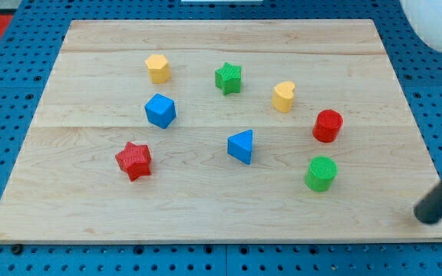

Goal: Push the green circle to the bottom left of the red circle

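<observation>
The green circle [321, 173] stands on the wooden board [90, 215] at the view's lower right. The red circle [328, 126] stands just above it, a little to the right, with a small gap between them. My tip [430, 215] is the lower end of a dark rod that enters from the view's right edge. It sits near the board's lower right corner, well to the right of the green circle and slightly lower, touching no block.
A yellow heart [284, 96], a green star [228, 78], a yellow hexagon [158, 68], a blue cube [160, 110], a blue triangle [241, 146] and a red star [134, 160] lie across the board. A blue pegboard [6, 115] surrounds it.
</observation>
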